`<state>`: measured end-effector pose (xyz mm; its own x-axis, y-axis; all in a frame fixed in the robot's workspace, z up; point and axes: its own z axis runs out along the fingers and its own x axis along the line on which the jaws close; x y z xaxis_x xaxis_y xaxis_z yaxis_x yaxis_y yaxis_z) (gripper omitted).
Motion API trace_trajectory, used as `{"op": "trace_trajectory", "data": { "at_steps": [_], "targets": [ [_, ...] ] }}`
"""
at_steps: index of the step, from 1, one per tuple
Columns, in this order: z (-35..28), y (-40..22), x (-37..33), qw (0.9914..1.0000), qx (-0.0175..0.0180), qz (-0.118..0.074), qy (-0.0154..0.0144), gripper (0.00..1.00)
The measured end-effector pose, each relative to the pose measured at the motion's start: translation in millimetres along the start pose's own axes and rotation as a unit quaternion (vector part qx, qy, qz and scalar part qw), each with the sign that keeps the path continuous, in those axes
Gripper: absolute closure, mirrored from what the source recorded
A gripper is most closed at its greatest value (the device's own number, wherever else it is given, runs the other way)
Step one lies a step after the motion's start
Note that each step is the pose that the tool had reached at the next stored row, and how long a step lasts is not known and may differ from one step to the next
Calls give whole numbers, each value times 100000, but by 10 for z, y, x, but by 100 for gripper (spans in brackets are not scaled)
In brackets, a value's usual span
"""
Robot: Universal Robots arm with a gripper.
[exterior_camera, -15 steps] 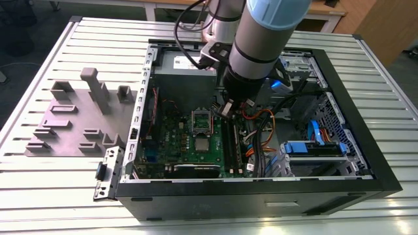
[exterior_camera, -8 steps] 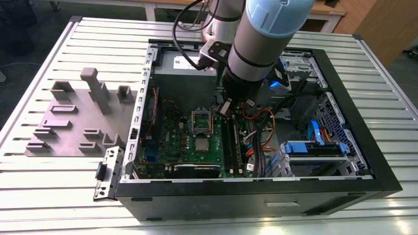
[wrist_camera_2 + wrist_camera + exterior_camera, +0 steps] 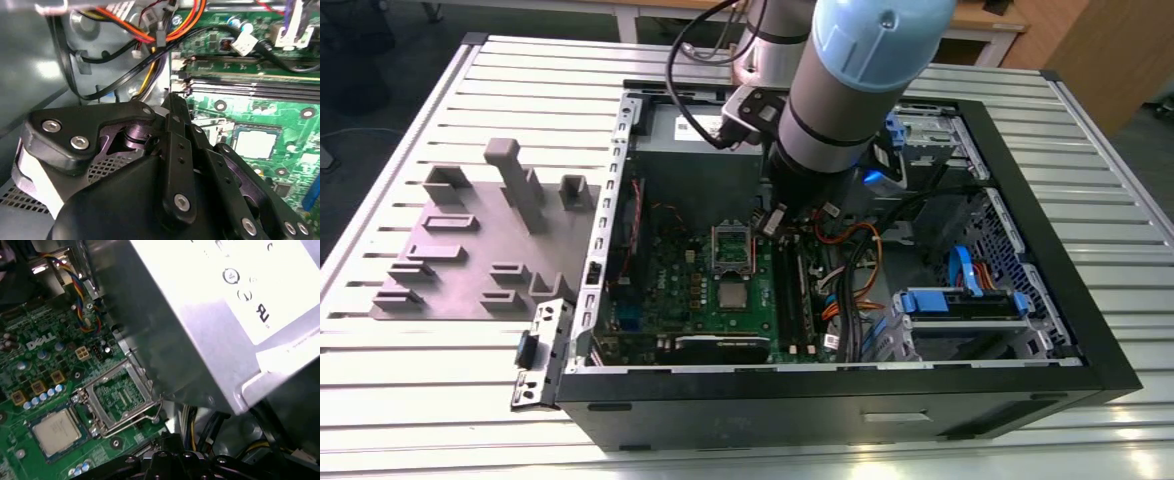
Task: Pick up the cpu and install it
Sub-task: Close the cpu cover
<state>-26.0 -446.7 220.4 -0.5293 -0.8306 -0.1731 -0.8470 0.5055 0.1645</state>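
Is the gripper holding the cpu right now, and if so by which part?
No. The cpu lies flat on the green motherboard, beside the open socket frame, clear of the gripper, which carries nothing visible.

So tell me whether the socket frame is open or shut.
Open: the socket frame is swung up, empty beneath; the cpu lies flat on the motherboard beside it.

Inside the open computer case (image 3: 1067, 340), the gripper (image 3: 774, 222) hangs low over the green motherboard (image 3: 680, 285), hemmed in by the large grey box (image 3: 210, 315) looming just beside it and a tangle of cables (image 3: 847, 265) toward the exterior view's right; the cpu (image 3: 54, 431) lies uncovered on the board, with the open socket frame (image 3: 120, 396) standing beside it
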Motion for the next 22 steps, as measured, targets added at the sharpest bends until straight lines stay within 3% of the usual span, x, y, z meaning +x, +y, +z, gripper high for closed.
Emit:
{"op": "trace_trajectory", "data": {
  "at_steps": [5, 8, 13, 16, 18, 20, 22],
  "targets": [
    [63, 15, 33, 99999, -233, -23, -372, 89],
    [83, 16, 43, 99993, -639, -61, -1028, 89],
    [129, 34, 69, 99979, -1076, -94, -1723, 89],
    [147, 39, 77, 99950, -1670, -156, -2677, 89],
    [165, 38, 82, 99931, -1957, -176, -3138, 89],
    [192, 34, 88, 99920, -2101, -195, -3391, 89],
    [218, 30, 96, 99918, -2149, -202, -3439, 89]
  ]
}}
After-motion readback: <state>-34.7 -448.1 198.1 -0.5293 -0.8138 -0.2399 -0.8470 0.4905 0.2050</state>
